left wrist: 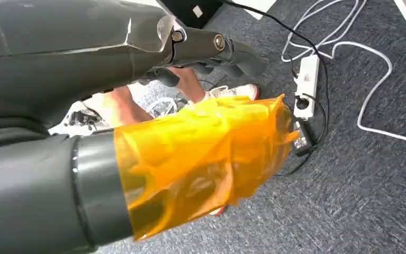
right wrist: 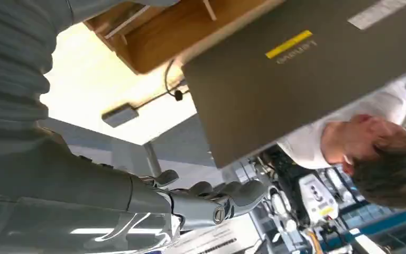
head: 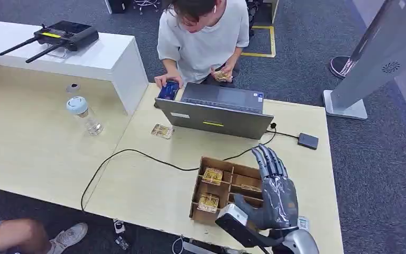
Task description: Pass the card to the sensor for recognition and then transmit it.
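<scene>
1. Desk [head: 153, 185]: carries a laptop [head: 217, 114], a divided cardboard box [head: 224, 188] and a small dark sensor [head: 307, 141].
2. Right hand [head: 275, 196]: above the box, fingers extended and spread, holding nothing.
3. Left hand [left wrist: 206, 153]: hangs over the floor, wrapped in orange film; grip undeterminable.
4. Cards [head: 212, 175]: lie in the box compartments. Recommendation: lower squarely over one compartment and pinch a single card.

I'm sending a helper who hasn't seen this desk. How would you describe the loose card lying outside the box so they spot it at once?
Start at the grey laptop on the pale wooden table. Just off its left front corner lies the loose card, flat on the bare tabletop. Unlike the other cards, which sit in compartments of the cardboard box by the robot's right hand, this one lies alone.
</scene>
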You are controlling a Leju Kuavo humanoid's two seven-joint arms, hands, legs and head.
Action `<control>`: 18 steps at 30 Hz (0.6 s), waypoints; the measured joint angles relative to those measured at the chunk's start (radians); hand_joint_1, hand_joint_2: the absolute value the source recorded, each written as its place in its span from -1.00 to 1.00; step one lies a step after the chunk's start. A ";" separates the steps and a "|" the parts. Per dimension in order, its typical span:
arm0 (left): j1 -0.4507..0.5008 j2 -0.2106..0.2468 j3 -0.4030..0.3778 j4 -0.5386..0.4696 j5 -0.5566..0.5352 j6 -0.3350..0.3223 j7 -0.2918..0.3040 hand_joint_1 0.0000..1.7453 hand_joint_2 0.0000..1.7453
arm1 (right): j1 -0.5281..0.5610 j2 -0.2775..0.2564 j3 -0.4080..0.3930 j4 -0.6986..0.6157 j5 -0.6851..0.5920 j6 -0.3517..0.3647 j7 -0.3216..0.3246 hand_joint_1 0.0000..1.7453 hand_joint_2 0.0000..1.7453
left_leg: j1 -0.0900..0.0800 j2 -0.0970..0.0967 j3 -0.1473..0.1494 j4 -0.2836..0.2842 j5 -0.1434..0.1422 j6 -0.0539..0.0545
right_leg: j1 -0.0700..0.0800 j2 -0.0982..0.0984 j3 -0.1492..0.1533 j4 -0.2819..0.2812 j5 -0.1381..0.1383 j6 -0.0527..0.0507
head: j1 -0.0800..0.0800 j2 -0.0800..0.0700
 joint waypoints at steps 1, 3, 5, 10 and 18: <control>0.000 0.000 0.000 0.000 -0.001 0.000 0.000 -1.00 -1.00 | 0.000 0.000 -0.001 0.010 0.006 0.000 0.005 -1.00 1.00 | 0.000 0.000 0.000 0.000 0.000 0.000 | 0.000 0.000 0.000 0.000 0.000 0.000 | 0.000 0.000; 0.000 0.000 0.000 0.000 -0.003 0.000 0.000 -1.00 -1.00 | 0.000 0.000 -0.004 0.027 0.018 -0.001 0.010 -1.00 1.00 | 0.000 0.000 0.000 0.000 0.000 0.000 | 0.000 0.000 0.000 0.000 0.000 0.000 | 0.000 0.000; 0.000 0.000 0.000 0.000 -0.003 -0.001 0.001 -1.00 -1.00 | 0.000 0.000 -0.005 0.039 0.027 -0.001 0.014 -1.00 1.00 | 0.000 0.000 0.000 0.000 0.000 0.000 | 0.000 0.000 0.000 0.000 0.000 0.000 | 0.000 0.000; 0.000 0.000 0.000 0.000 -0.005 -0.001 0.003 -1.00 -1.00 | 0.001 0.000 -0.006 0.059 0.055 0.000 0.029 -1.00 1.00 | 0.000 0.000 0.000 0.000 0.000 0.000 | 0.000 0.000 0.000 0.000 0.000 0.000 | 0.000 0.000; 0.000 -0.001 0.000 0.000 -0.011 -0.008 0.005 -1.00 -1.00 | 0.006 0.000 -0.008 0.086 0.111 0.000 0.062 -0.94 1.00 | 0.000 0.000 0.000 0.000 0.000 0.000 | 0.000 0.000 0.000 0.000 0.000 0.000 | 0.000 0.000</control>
